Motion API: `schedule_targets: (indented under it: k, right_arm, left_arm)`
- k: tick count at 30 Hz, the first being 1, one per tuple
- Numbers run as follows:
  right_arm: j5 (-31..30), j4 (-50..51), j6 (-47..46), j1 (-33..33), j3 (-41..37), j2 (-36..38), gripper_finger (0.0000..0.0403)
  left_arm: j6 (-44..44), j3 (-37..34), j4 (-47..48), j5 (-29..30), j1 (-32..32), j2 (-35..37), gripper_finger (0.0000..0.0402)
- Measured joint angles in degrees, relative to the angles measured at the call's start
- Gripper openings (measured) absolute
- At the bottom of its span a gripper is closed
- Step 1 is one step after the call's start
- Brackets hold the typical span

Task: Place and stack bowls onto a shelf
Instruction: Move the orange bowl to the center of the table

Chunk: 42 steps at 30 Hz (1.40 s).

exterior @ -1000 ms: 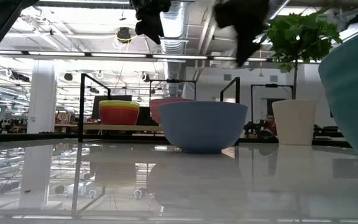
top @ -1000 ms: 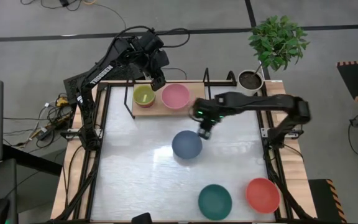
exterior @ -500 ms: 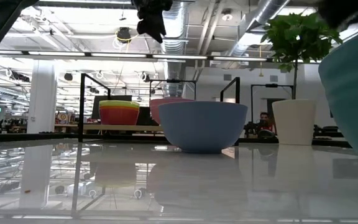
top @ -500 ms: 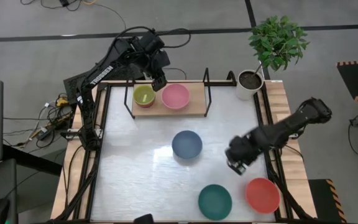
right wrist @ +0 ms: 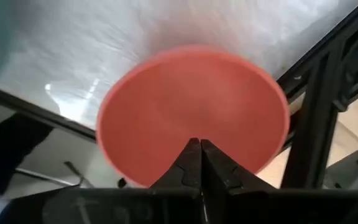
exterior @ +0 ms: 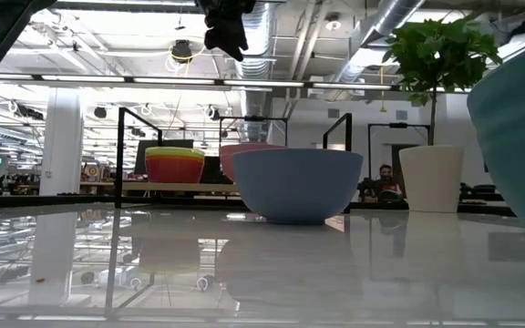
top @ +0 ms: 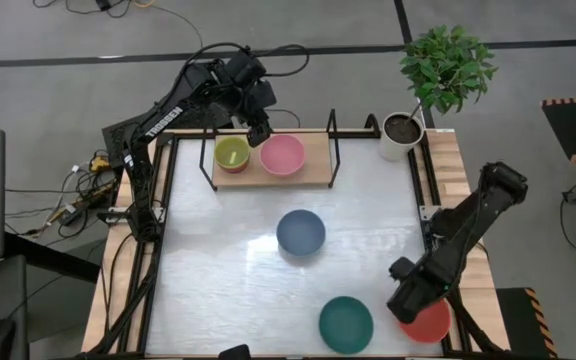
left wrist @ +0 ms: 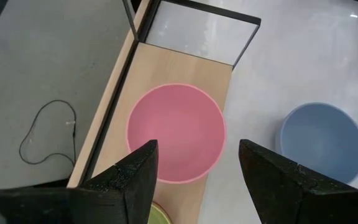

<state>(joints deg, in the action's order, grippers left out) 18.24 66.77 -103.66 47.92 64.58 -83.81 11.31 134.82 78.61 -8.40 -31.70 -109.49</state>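
Note:
On the wooden shelf [top: 313, 165] at the table's far side stand a stack of small bowls with a lime-green one on top [top: 232, 154] and a pink bowl [left wrist: 176, 134]. My left gripper [left wrist: 194, 174] hangs open above the shelf, between the stack and the pink bowl. A blue bowl [top: 300, 232] rests on its base mid-table, and a teal bowl [top: 346, 323] sits near the front edge. My right gripper [right wrist: 199, 152] is shut with nothing between its fingers, above the red bowl [right wrist: 191, 106] at the near right corner.
A white plant pot [top: 403, 130] with a leafy plant stands at the far right corner, beside the shelf's black posts [top: 332, 125]. The table's black frame rail [right wrist: 319, 118] runs close beside the red bowl.
My right gripper has swung from above the blue bowl toward the table's near right corner and now hangs over the red bowl. The bowls have stayed in place.

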Motion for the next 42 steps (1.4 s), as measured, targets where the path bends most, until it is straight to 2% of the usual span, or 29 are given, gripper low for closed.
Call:
schedule_targets:
  k: [10, 17, 26, 30, 35, 38, 42]
  right_arm:
    - [-1.46, -2.51, 5.4, -0.69, 0.02, -9.07, 0.0018]
    - [-11.15, -1.68, 11.61, -4.6, -0.13, -12.22, 0.0018]
    - [-24.76, -3.66, 16.58, -10.76, -7.31, -8.93, 0.0018]
    - [-28.67, -11.5, 27.65, -17.86, -11.02, -8.04, 0.0018]
    - [-28.87, -21.06, 43.07, -26.6, -12.46, -8.39, 0.0018]
    - [-29.07, -22.84, 50.17, -30.44, -12.37, -8.37, 0.0018]
    - [-31.96, -28.15, 65.29, -34.28, -12.41, -7.4, 0.0023]
  left_arm:
    - [0.07, 0.0, 0.13, 0.02, 0.0, 0.0, 0.0208]
    - [1.55, 0.0, 0.35, 0.02, 0.0, 0.0, 0.0208]
    - [2.98, 0.0, 0.36, 0.02, 0.0, 0.0, 0.0208]
    - [4.11, 0.0, 0.37, 0.02, 0.0, 0.0, 0.0208]
    - [4.27, 0.0, 0.38, 0.04, 0.0, 0.0, 0.0208]
    - [4.61, 0.0, 0.37, 0.04, 0.0, 0.0, 0.0208]
    - [5.12, -0.02, 0.38, 0.05, -0.03, 0.0, 0.0208]
